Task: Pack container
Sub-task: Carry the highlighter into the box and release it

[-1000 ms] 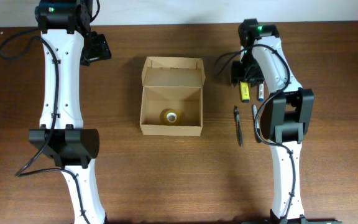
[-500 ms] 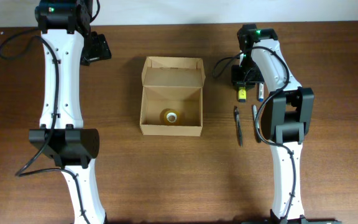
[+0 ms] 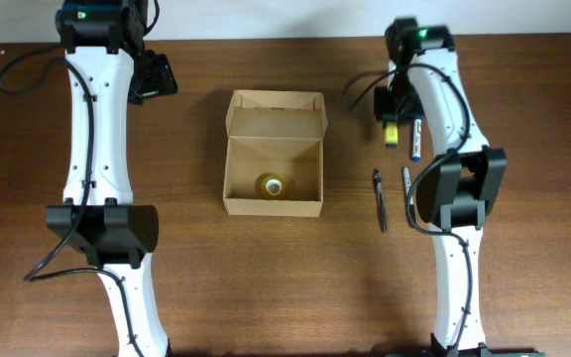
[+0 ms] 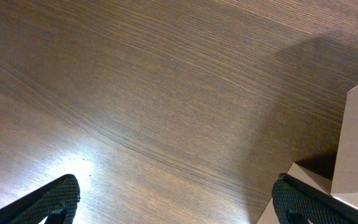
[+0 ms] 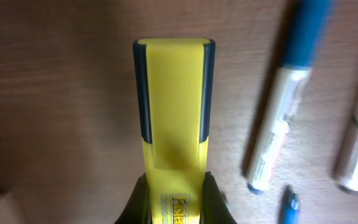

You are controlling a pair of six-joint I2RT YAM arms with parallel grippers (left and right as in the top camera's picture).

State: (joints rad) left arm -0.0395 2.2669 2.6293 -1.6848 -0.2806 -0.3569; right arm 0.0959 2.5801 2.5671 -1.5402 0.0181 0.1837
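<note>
Overhead: I read the container [image 3: 266, 207] open at mid-table [image 3: 266, 297], with its lid flap folded back. The right gripper [image 3: 392, 127] is off to its right.

Left wrist: the left gripper [image 4: 176, 202] stands wide and empty, with the container's corner at the right edge.

Right wrist: the fingers [image 5: 140, 200] clamp a yellow highlighter [image 5: 174, 106].

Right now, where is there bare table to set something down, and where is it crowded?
Bare: the wood between the left arm and the container, and in front of the container. Crowded: beside the right arm, where two pens, a blue marker and the held highlighter are.
</note>
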